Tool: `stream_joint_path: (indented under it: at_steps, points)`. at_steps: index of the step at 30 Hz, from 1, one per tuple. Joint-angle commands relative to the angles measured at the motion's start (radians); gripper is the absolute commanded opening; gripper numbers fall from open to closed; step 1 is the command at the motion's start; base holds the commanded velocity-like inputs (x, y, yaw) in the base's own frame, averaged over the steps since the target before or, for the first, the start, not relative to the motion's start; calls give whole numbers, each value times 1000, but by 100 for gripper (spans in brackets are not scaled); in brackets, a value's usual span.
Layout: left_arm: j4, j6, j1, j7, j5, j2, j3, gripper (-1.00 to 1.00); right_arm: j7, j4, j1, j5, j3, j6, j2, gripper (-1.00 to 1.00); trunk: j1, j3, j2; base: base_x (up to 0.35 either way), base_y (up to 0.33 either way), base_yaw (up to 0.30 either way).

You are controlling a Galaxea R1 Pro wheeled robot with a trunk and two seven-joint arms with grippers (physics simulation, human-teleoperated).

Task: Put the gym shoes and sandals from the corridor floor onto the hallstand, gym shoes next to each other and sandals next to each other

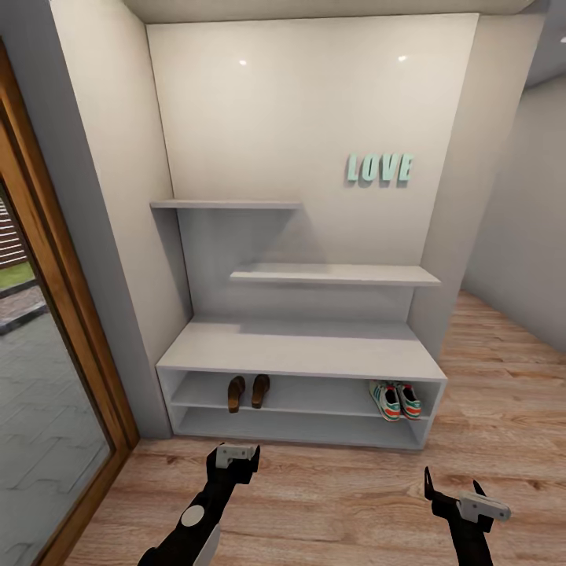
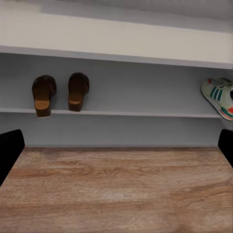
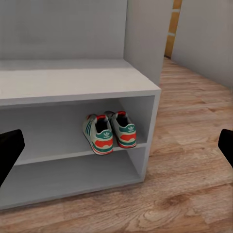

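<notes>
Nearest the camera, low over the corridor floor (image 1: 330, 503), the left gripper (image 1: 236, 460) and the right gripper (image 1: 465, 503) hang in front of the hallstand (image 1: 306, 346), both with nothing between their fingers; each wrist view shows the dark fingers (image 2: 9, 150) at the two far edges of the picture, so both stand wide apart and hold nothing. Bare planks lie between the fingers and the rack, with no shoe on them. Beyond the left fingers, on the rack's upper inner shelf, the two sandals (image 1: 248, 391) stand side by side, close together, heels toward the robot, the left one slightly overhanging the shelf lip as the left wrist view has it. Beyond the right fingers, at the other end of the same shelf against the side wall, the two gym shoes (image 1: 395, 399) sit together, heels outward, touching or nearly so. Judged from this, the arrangement looks finished. The remaining risk would be a careless forward reach or a base move that sends an arm into the shelf front: the left fingers are in line with the overhanging sandal and could knock it off to the floor. Farther up are the two staggered wall shelves and the teal LOVE letters (image 1: 380, 168).
</notes>
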Motion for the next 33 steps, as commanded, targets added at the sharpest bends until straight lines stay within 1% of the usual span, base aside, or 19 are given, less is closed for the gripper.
stream_joint_path:
  at_steps: [1, 10, 14, 16, 21, 24, 25, 27, 28, 31, 32, 33]
  points:
    - [0, 0, 0, 0, 0, 0, 0, 100, 0, 0, 0, 0, 0, 0, 0, 100, 0, 0, 0, 0, 0, 0]
    - [4, 0, 0, 2, -3, 0, -1, 100, 2, 1, 0, 1, 1, 0, 0, 100, 0, 0, 0, 0, 0, 0]
    - [13, 1, 3, 2, 1, 1, 0, 100, 3, 1, 0, 1, 1, 0, 6, 100, 0, 0, 0, 0, 0, 0]
    - [22, 1, 11, 3, 2, 1, 2, 100, 2, 1, 0, 1, 1, 0, 11, 100, 0, 0, 0, 0, 0, 0]
    - [71, 1, 56, 3, 2, 3, 4, 100, 2, 2, 0, 1, 0, 0, 18, 100, 0, 0, 0, 0, 0, 0]
    - [117, 1, 78, 3, 2, 3, 4, 100, 2, 2, 0, 1, 0, 0, 19, 100, 0, 0, 0, 0, 0, 0]
    - [149, 1, 88, 2, 2, 3, 4, 100, 2, 2, 0, 1, 0, 0, 19, 100, 0, 0, 0, 0, 0, 0]
    - [186, 1, 95, 2, 2, 3, 4, 100, 2, 2, 0, 1, 0, 0, 20, 100, 0, 0, 0, 0, 0, 0]
    - [225, 1, 99, 2, 1, 4, 5, 100, 3, 2, 0, 1, 0, 0, 20, 100, 0, 0, 0, 0, 0, 0]
    - [287, 1, 103, 1, 1, 4, 5, 100, 3, 2, 0, 1, 1, 0, 20, 100, 0, 0, 0, 0, 0, 0]
    - [330, 1, 105, 1, 1, 4, 4, 100, 3, 2, 0, 1, 1, 0, 20, 100, 0, 0, 0, 0, 0, 0]
    - [351, 1, 106, 1, 1, 4, 4, 100, 3, 2, 0, 1, 1, 0, 20, 100, 0, 0, 0, 0, 0, 0]
